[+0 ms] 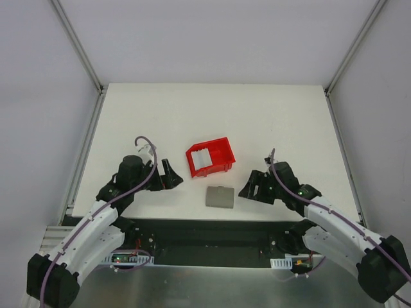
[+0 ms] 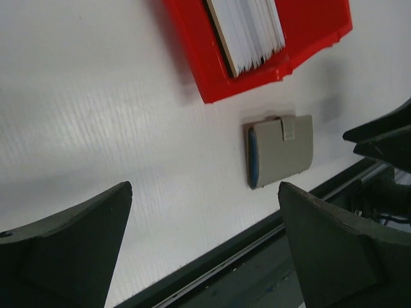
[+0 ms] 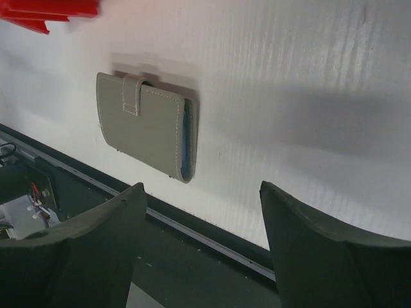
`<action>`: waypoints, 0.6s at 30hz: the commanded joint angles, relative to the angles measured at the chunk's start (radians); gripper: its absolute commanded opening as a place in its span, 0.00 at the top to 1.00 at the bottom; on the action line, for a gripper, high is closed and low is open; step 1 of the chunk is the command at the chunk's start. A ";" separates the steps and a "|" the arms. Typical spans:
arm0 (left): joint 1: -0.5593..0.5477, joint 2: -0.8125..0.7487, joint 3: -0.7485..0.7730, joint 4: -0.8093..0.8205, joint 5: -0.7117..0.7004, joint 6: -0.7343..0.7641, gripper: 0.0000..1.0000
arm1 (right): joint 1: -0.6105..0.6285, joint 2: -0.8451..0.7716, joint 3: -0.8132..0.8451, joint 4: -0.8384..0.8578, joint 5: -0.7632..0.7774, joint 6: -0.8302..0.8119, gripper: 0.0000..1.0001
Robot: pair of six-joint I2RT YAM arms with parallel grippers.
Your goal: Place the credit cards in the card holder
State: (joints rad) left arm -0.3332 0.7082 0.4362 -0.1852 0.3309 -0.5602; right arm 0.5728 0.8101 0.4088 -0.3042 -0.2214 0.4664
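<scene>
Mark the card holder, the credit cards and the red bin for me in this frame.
card holder (image 3: 144, 125): right wrist view, middle of its closed grey cover.
credit cards (image 2: 247, 25): left wrist view, white edges of the stack.
red bin (image 1: 215, 167): top view, its near wall.

Overhead view: I see a white table (image 1: 160, 115), matte and evenly lit from above. A pale grey back wall (image 1: 218, 38) stands behind it. A left panel (image 1: 38, 102) and a right panel (image 1: 382, 128) of the same grey close the sides. A left strut (image 1: 77, 45) and a right strut (image 1: 356, 45), both aluminium, run down to the table's far corners. A dark strip (image 1: 212, 231) borders the near edge, with a brushed metal plate (image 1: 212, 285) below it. Wrist views: I note fine parallel ribbing on the tabletop, with soft, diffuse shadows.
</scene>
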 commanded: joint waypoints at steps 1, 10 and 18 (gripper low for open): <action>-0.122 -0.035 -0.069 -0.013 -0.116 -0.078 0.06 | 0.050 0.109 0.002 0.161 0.033 0.066 0.27; -0.247 0.046 -0.145 0.151 -0.101 -0.145 0.11 | 0.119 0.302 0.022 0.346 0.050 0.115 0.36; -0.362 0.250 -0.143 0.383 -0.085 -0.184 0.19 | 0.209 0.403 0.022 0.460 0.053 0.164 0.42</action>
State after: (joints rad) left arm -0.6491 0.8833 0.2981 0.0212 0.2420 -0.7029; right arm 0.7441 1.1805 0.4095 0.0391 -0.1814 0.5850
